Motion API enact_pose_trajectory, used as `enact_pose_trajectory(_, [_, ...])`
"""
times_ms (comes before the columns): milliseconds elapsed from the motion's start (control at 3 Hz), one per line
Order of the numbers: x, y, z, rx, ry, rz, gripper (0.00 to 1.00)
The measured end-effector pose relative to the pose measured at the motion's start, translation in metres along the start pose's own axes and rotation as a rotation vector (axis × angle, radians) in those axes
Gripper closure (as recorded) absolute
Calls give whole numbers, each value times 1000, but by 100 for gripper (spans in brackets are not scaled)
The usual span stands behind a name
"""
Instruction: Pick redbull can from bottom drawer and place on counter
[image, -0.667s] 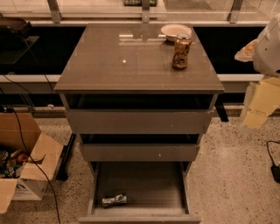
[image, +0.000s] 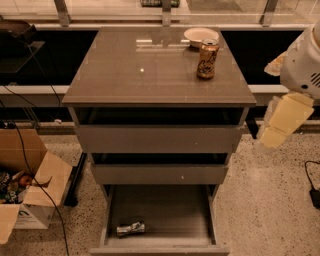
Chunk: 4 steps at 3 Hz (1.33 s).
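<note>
- Redbull can (image: 130, 228) lay on its side, front-left in the open bottom drawer (image: 170, 210), long axis left-right along the front panel.
- Your gripper (image: 272, 135) hung right of the worktop (image: 150, 75), well apart from the can; open or closed, couldn't tell.

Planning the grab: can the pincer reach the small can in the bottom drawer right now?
Probably yes. The drawer is pulled out, and the can lies uncovered near its front left corner. The pincer hangs right of the cabinet, higher up, with nothing between them.
</note>
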<state>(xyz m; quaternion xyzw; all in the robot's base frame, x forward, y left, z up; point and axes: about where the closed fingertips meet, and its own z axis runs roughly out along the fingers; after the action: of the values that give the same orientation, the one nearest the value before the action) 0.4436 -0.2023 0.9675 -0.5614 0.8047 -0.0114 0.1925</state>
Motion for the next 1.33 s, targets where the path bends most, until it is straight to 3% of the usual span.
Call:
enact_pose_trajectory(333, [-26, 9, 29, -18, -107, 37, 0])
enact_pose_trajectory(667, [-26, 9, 30, -19, -107, 37, 0])
enact_pose_trajectory(1000, [-38, 21, 58, -68, -146, 52, 0])
enact_pose_trajectory(1333, [-45, 36, 99, -123, -238, 64, 0])
